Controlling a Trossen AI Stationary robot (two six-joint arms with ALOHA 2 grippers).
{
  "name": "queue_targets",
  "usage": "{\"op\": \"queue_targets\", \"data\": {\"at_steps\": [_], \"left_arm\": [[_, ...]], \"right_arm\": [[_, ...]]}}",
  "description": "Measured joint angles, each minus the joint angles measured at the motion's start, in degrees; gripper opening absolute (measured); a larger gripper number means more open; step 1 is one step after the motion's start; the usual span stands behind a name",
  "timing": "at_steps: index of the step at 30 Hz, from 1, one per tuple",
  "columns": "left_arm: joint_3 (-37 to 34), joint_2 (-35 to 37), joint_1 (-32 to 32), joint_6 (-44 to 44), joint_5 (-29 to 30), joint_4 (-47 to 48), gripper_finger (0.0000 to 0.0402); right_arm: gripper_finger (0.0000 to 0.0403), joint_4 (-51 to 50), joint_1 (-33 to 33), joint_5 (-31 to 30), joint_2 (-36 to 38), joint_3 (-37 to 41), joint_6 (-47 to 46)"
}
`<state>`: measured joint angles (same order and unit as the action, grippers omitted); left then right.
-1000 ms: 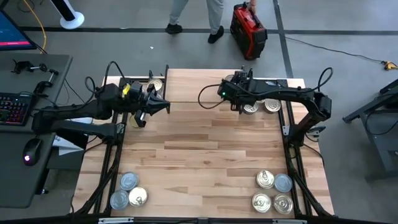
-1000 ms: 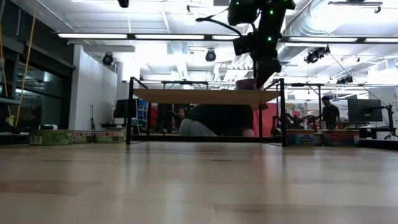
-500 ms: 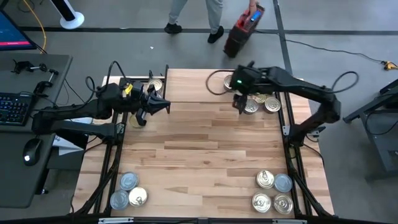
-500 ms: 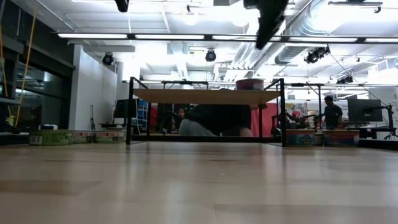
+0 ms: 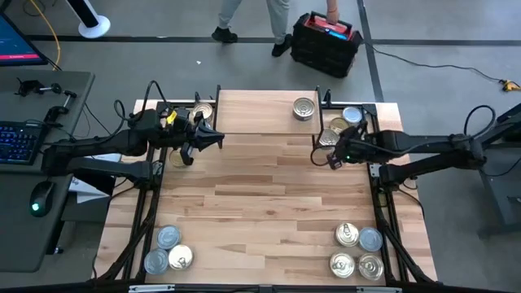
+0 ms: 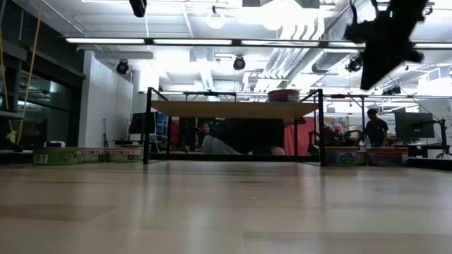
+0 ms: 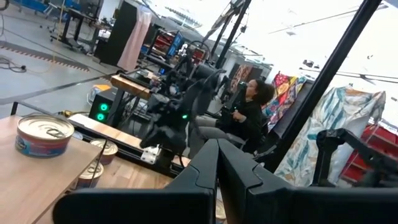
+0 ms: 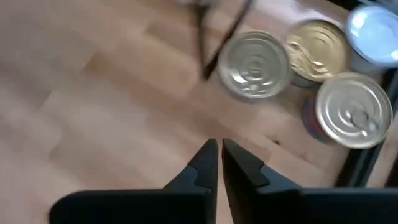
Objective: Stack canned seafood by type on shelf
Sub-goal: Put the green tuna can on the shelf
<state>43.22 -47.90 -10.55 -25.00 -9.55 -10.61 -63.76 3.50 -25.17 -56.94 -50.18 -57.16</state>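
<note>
My right gripper [image 5: 320, 157] hangs above the table [image 5: 260, 203] near its right edge, beside the shelf's right end. Its fingers [image 8: 205, 163] are pressed together on nothing. My arm reaches in from the right, and the fingers point toward the left side of the table.

The shelf [image 5: 244, 112] runs along the far edge of the table with its long axis left to right. One can [image 5: 304, 107] stands upright on the board near its right end, lid up. From table height it shows as a short tin [image 6: 283, 95] on top of the board.

Under my wrist, three upright tins sit close together: a silver one [image 8: 254, 65], a gold one [image 8: 318, 50] touching it, and another silver one [image 8: 353, 109] just beside them. A fourth tin [image 5: 352, 116] sits at the far right corner.

My left gripper [image 5: 218, 138] is pinched shut at the shelf's left end, pointing right, with two cans [image 5: 203, 112] just behind it.

More cans stand at the near left corner [image 5: 168, 249] and the near right corner [image 5: 358, 249].
</note>
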Motion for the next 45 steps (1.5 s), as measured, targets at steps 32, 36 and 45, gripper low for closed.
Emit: {"op": "queue_targets", "data": {"at_steps": [32, 36, 45], "left_arm": [[-0.04, -3.18, 0.22, -4.80, 1.05, 3.63, 0.0000], [-0.04, -2.45, 2.60, -2.71, -0.37, 17.16, 0.0000], [-6.68, -2.78, 12.97, -25.96, 22.63, 43.69, 0.0000]], "right_arm": [[0.0000, 33.99, 33.63, 14.47, 0.65, 20.40, 20.17], [0.0000, 32.40, 33.28, 18.76, 1.80, 19.47, 24.54], [0.0000, 26.31, 26.38, 18.94, 7.65, 10.29, 26.95]]}}
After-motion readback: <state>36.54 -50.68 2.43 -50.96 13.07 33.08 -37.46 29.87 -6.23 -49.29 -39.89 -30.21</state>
